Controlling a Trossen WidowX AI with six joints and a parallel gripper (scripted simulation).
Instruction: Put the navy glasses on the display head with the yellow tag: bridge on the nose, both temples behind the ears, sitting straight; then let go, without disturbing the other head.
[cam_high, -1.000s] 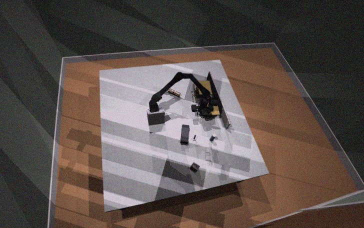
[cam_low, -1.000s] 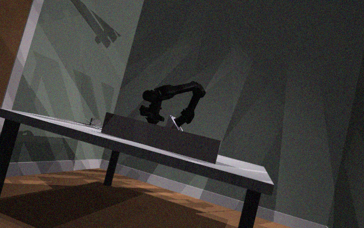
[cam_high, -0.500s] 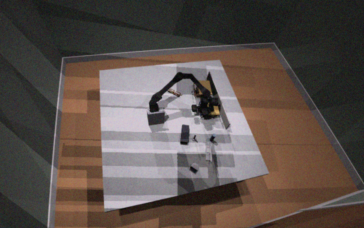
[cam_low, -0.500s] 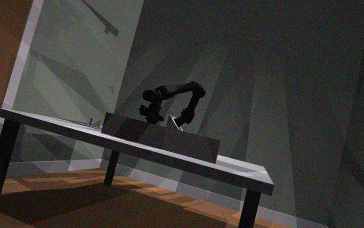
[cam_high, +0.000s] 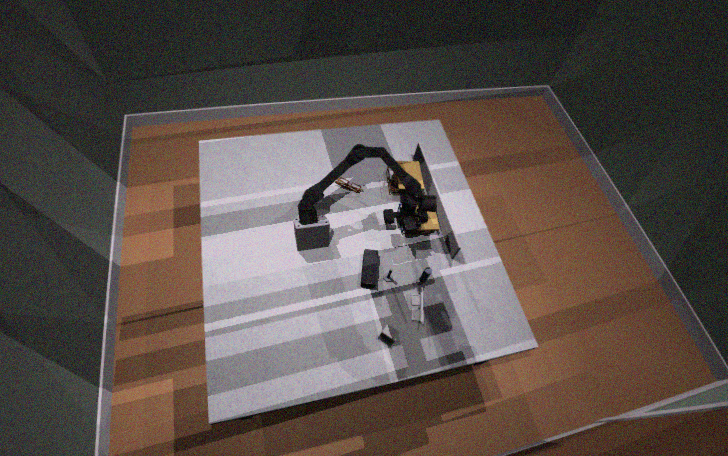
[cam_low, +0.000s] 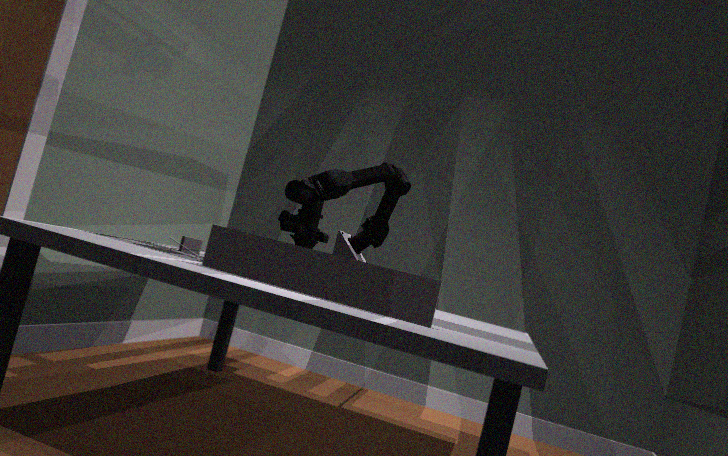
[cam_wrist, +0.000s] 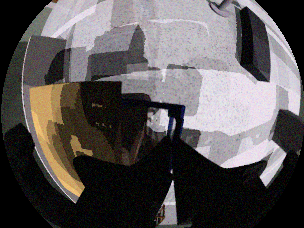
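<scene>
The gripper (cam_high: 409, 228) (cam_low: 307, 244) (cam_wrist: 170, 140) pinches the navy glasses (cam_wrist: 181, 112), presumably keeping both temples free for the ears; in the wrist view they reach toward twelve o'clock, beside the head (cam_wrist: 102, 122) at ten. Its tag is unseen.

comprises a matt black arm (cam_high: 335, 170) (cam_low: 368, 176), built from slim, straight links with thicker, rounded joint housings. includes a bulkier, dark elbow housing (cam_high: 359, 153) (cam_low: 394, 177). rises from a box-shaped pedestal (cam_high: 313, 237), dark grey on the side face, edged with a paler top plate bearing small dark dots near the corners. carries stubby, rounded black housings around the wrist. terminates in a black gripper (cam_high: 411, 222) (cam_low: 307, 241) (cam_wrist: 170, 140), fitted with broad, flat-looking fingers of angular outline, tapering inward. shows too little detail for cables or lettering to be read.
</scene>
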